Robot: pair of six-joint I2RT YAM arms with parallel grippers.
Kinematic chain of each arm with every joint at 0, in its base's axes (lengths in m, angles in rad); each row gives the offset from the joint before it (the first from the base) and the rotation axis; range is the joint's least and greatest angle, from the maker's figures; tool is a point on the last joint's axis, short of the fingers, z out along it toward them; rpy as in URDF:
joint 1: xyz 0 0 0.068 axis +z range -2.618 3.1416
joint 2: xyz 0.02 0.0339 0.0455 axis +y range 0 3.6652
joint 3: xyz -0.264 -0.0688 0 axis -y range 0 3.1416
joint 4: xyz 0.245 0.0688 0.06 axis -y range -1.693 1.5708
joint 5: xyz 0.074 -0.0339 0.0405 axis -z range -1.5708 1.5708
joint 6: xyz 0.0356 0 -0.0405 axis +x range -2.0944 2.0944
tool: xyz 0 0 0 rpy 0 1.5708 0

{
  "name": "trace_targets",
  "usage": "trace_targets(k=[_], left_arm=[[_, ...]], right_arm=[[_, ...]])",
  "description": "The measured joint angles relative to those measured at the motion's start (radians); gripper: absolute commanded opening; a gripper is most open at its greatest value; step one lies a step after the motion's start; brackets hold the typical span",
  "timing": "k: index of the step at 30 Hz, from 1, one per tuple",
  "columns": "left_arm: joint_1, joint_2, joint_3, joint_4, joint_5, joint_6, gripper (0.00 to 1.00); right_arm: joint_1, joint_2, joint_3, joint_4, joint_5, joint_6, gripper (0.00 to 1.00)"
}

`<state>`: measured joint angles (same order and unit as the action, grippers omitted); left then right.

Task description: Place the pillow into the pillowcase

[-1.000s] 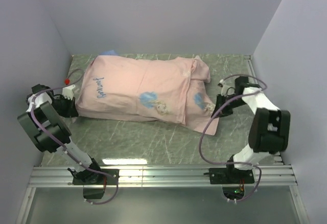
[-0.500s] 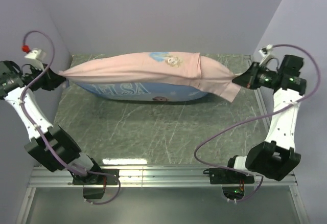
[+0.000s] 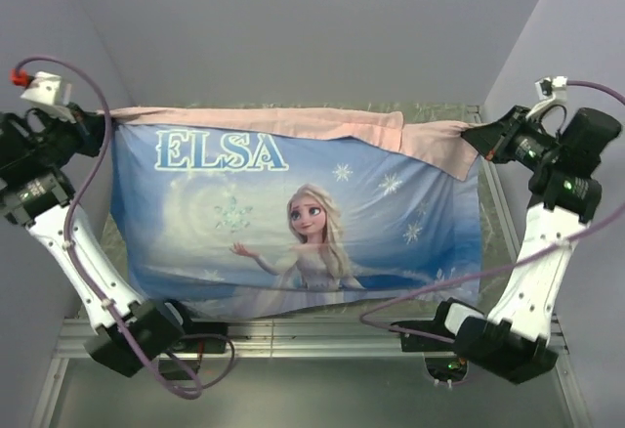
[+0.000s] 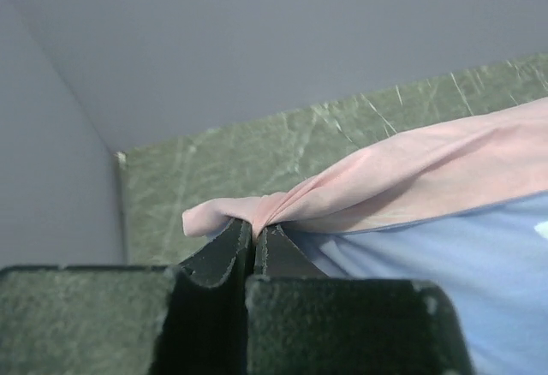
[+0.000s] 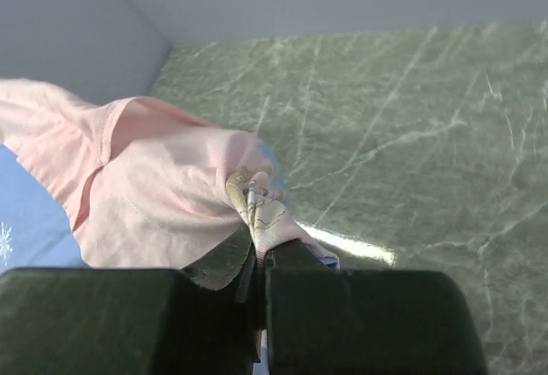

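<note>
Pillowcase (image 3: 293, 213) hanging Elsa-side out, contents hidden, left hand (image 3: 101, 123) and right hand (image 3: 474, 141) clamped on top corners

Bench (image 5: 411, 118): dark green stone-look top with pale veins and fine scratches, and one bright glare patch (image 5: 353, 248) in the right wrist view. Plain pale grey-lilac walls close it in on three sides: back wall (image 3: 293, 27), left wall (image 4: 51, 187), right wall (image 3: 586, 27). A ribbed aluminium rail (image 3: 312, 338) runs along the near edge.
</note>
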<state>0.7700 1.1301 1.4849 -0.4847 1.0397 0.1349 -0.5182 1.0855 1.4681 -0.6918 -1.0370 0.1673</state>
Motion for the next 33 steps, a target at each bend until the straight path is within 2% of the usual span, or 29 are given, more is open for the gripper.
trace_targets(k=[2,3,4,5,6,7,8,10,11,12,13,14,19,22,25,28,31,32,33], left_arm=[[-0.100,0.040,-0.061,0.043,-0.075,0.005,0.00],[-0.146,0.068,-0.084,0.062,-0.107,0.006,0.00],[-0.190,0.106,-0.098,0.078,-0.140,0.005,0.03],[-0.232,0.167,-0.100,0.086,-0.177,0.003,0.20],[-0.264,0.235,-0.078,0.079,-0.208,0.000,0.32],[-0.284,0.323,-0.024,0.065,-0.242,-0.013,0.43],[-0.296,0.436,0.068,0.040,-0.274,-0.026,0.55],[-0.296,0.661,0.338,-0.047,-0.334,-0.048,0.66],[-0.292,0.750,0.457,-0.077,-0.360,-0.051,0.75],[-0.285,0.805,0.531,-0.096,-0.383,-0.047,0.76],[-0.279,0.814,0.542,-0.114,-0.396,-0.041,0.85],[-0.274,0.799,0.523,-0.140,-0.406,-0.034,0.99],[-0.266,0.537,0.247,-0.220,-0.428,0.055,0.99],[-0.293,0.364,0.103,-0.270,-0.421,0.131,0.99],[-0.315,0.226,-0.051,-0.323,-0.396,0.213,0.99],[-0.329,0.166,-0.222,-0.336,-0.394,0.261,0.99],[-0.363,0.190,-0.377,-0.336,-0.411,0.272,0.95],[-0.377,0.208,-0.403,-0.336,-0.413,0.272,0.94],[-0.391,0.225,-0.419,-0.336,-0.414,0.271,0.93]], right_arm=[[0.038,0.066,-0.030,0.030,0.060,0.008,0.01],[0.062,0.109,-0.035,0.042,0.097,0.014,0.11],[0.085,0.163,-0.027,0.052,0.136,0.024,0.45],[0.104,0.238,-0.007,0.067,0.180,0.045,0.64],[0.116,0.301,0.027,0.075,0.208,0.056,0.96],[0.121,0.388,0.091,0.079,0.247,0.073,1.00],[0.121,0.470,0.161,0.090,0.280,0.077,1.00],[0.109,0.568,0.247,0.129,0.336,0.077,1.00],[0.099,0.580,0.257,0.130,0.356,0.062,1.00],[0.092,0.581,0.259,0.117,0.371,0.044,1.00],[0.085,0.571,0.264,0.096,0.374,0.019,1.00],[0.078,0.556,0.267,0.072,0.370,-0.011,1.00],[0.122,0.368,0.142,-0.007,0.351,-0.177,1.00],[0.240,0.237,-0.009,-0.061,0.346,-0.264,1.00],[0.381,0.183,-0.141,-0.093,0.347,-0.304,1.00],[0.475,0.183,-0.266,-0.085,0.361,-0.307,1.00],[0.544,0.232,-0.345,-0.076,0.393,-0.291,0.98],[0.558,0.258,-0.348,-0.063,0.400,-0.283,0.96],[0.568,0.284,-0.348,-0.042,0.405,-0.272,0.90]])
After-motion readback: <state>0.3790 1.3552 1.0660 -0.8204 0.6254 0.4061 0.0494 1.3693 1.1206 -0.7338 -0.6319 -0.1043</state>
